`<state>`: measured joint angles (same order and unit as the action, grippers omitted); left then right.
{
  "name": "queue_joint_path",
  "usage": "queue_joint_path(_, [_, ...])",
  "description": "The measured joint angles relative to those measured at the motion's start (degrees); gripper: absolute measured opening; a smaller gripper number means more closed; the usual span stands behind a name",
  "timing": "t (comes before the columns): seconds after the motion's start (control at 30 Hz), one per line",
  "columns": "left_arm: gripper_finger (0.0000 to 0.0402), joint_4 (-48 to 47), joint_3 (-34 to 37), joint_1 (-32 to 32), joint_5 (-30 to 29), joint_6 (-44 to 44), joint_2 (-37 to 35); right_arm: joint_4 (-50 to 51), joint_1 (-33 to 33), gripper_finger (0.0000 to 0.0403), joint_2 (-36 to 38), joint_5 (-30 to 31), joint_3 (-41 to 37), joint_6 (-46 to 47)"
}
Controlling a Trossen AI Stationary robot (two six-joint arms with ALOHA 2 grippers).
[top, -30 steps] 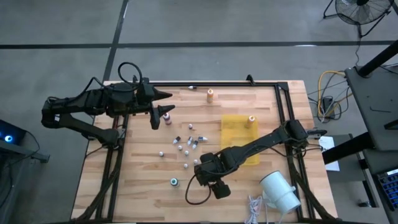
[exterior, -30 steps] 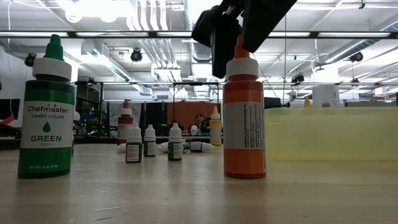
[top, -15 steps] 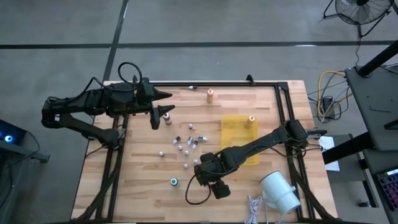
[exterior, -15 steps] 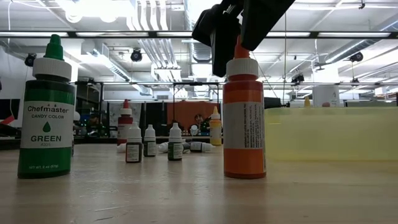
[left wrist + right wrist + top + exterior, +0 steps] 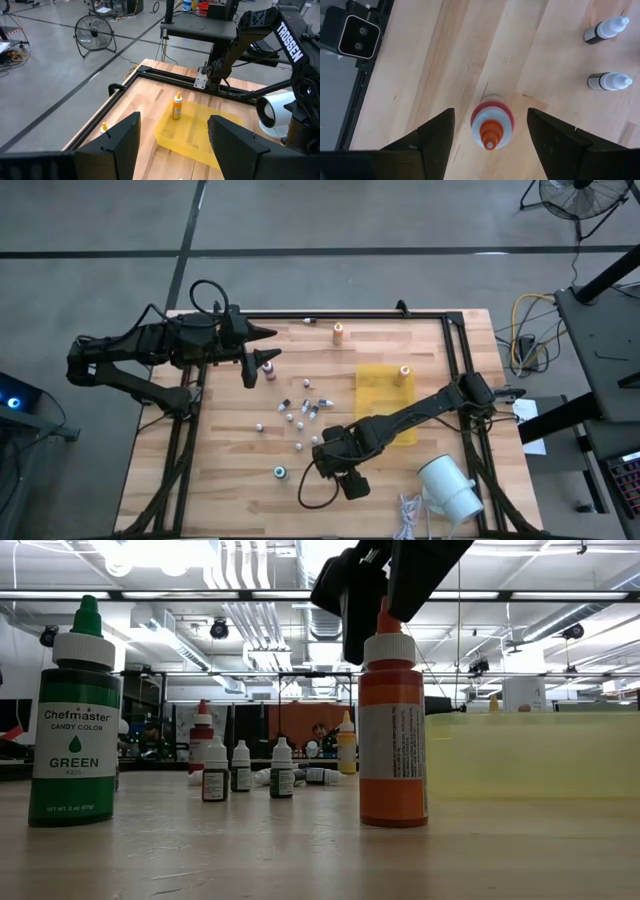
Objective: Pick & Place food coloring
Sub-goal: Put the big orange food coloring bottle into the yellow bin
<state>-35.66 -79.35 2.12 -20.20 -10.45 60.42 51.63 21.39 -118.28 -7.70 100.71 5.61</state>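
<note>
Right hand (image 5: 490,145): poised directly above the orange-capped food coloring bottle (image 5: 491,125), fingers spread wide to either side of the cap, gripping nothing.
Bottle: standing upright on the wooden desk (image 5: 470,45), straight below the hand and centred between its fingers; the low view shows the hand (image 5: 372,600) just over the nozzle of the orange bottle (image 5: 392,730).
Left hand (image 5: 172,135): waiting off at the desk's far side, fingers apart and empty; a pink-topped bottle (image 5: 267,366) stands just beside it.
Destination: the yellow tray (image 5: 385,395), lying close behind the right hand, already holds one orange-topped bottle (image 5: 404,371).
Others: a green-topped bottle (image 5: 74,710) stands near the right hand, with small white-capped vials (image 5: 606,30) scattered further off.
Step in hand: the descent to grasp appears imminent.
Doing it well: lower straight down, keep the cap centred, and close below the white collar rather than on the tapered nozzle, or the tall bottle may tip.
</note>
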Motion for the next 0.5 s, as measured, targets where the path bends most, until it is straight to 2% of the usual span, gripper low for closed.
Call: queue_joint_path(0.5, [0.0204,0.0,0.0,-0.01,0.01,-0.08,0.0,1.28,0.02,0.0235,0.0,-0.31,0.0,1.51])
